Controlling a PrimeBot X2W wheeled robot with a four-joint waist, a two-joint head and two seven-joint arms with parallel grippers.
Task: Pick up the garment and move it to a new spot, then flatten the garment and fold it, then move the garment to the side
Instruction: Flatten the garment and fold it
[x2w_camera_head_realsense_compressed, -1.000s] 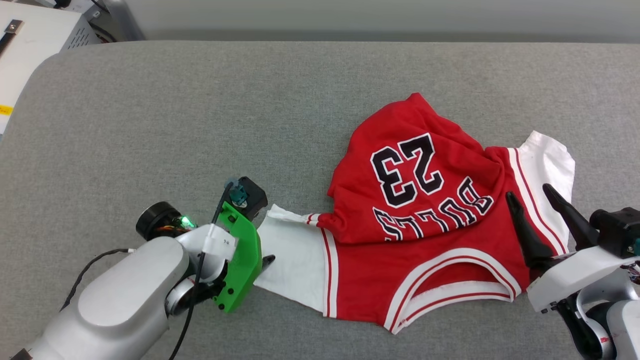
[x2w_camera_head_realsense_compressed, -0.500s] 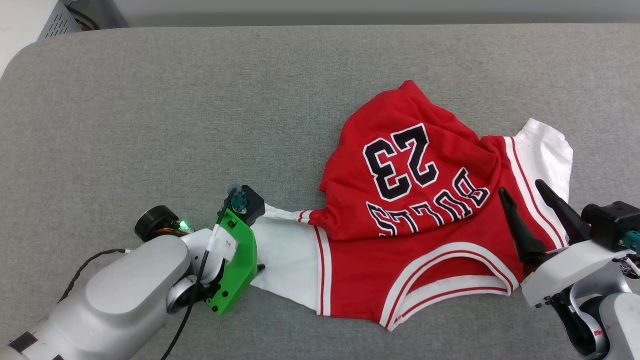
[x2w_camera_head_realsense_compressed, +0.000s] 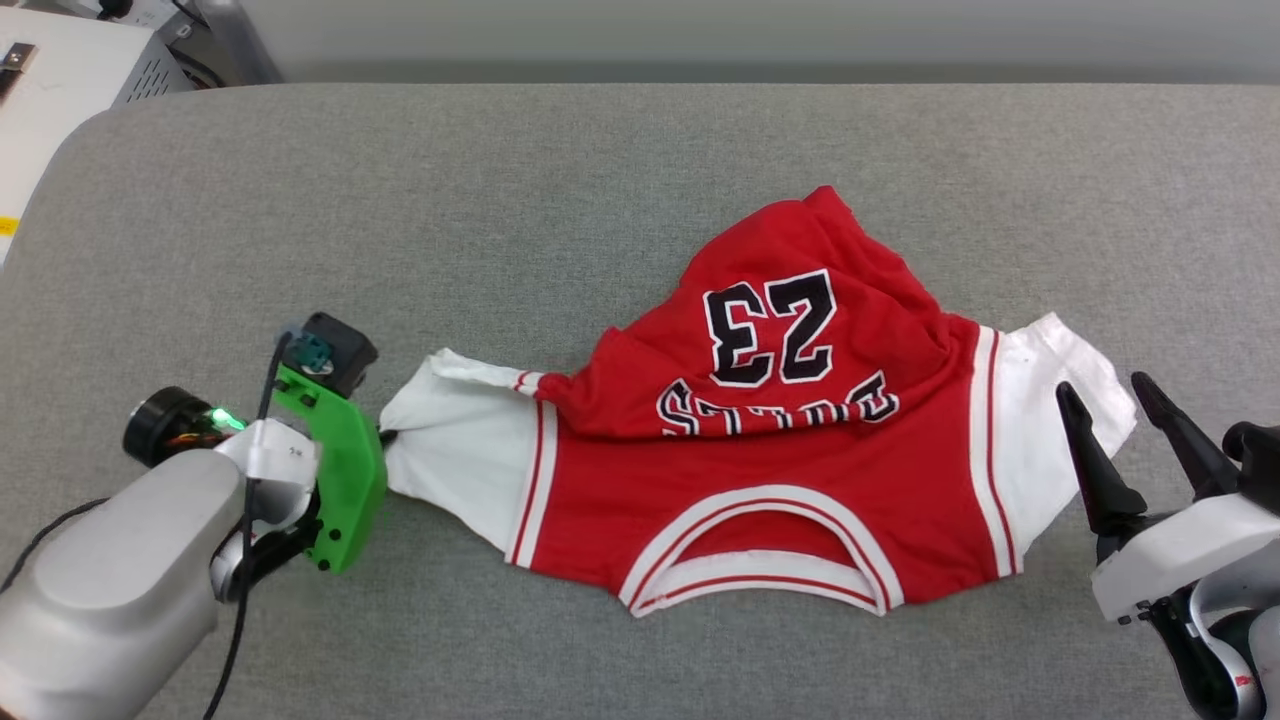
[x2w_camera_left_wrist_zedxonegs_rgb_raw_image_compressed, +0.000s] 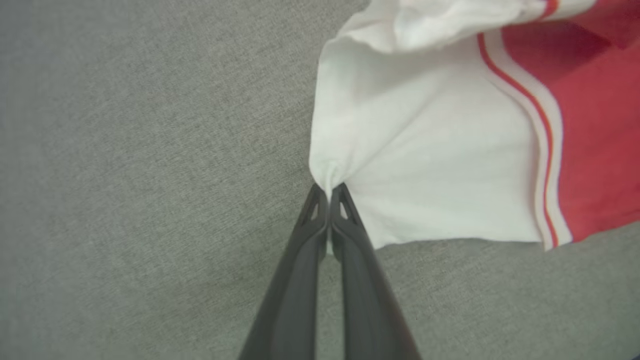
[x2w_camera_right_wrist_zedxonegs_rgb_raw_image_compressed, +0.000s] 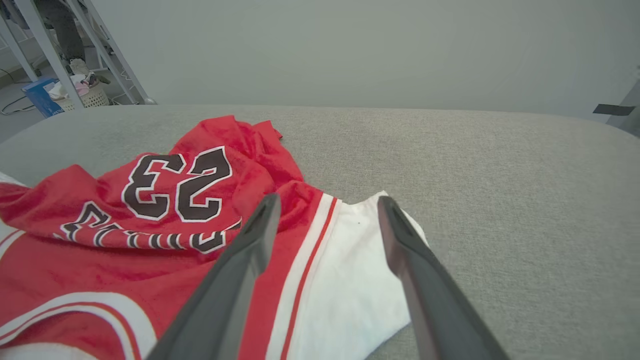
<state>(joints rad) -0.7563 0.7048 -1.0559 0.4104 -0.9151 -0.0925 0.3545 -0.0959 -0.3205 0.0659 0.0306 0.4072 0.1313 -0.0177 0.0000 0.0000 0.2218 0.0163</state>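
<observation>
"The left gripper (x2w_camera_head_realsense_compressed: 385, 437) has dragged the white sleeve (x2w_camera_left_wrist_zedxonegs_rgb_raw_image_compressed: 425, 150) out sideways, so the garment (x2w_camera_head_realsense_compressed: 760, 500) lies wider on the tabletop (x2w_camera_head_realsense_compressed: 450, 200) now."

"Flattening, then?"

"I'd say so. It's pinched tight on that sleeve's edge. The right gripper (x2w_camera_head_realsense_compressed: 1100, 385) hovers spread wide by the other sleeve (x2w_camera_right_wrist_zedxonegs_rgb_raw_image_compressed: 360, 280), holding nothing. It needs to clamp there next and pull."

left forearm (x2w_camera_head_realsense_compressed: 100, 590): rounded pale grey shell
cable (x2w_camera_head_realsense_compressed: 238, 610): thin, black
wrist bracket (x2w_camera_head_realsense_compressed: 345, 470): bright green plastic, dark screws
round cap (x2w_camera_head_realsense_compressed: 160, 430): black, small green light
left hand (x2w_camera_left_wrist_zedxonegs_rgb_raw_image_compressed: 327, 189): two long dark fingers, cut-out triangular tips
right hand (x2w_camera_head_realsense_compressed: 1102, 388): two tapered black fingers, white housing (x2w_camera_head_realsense_compressed: 1170, 550)
</observation>
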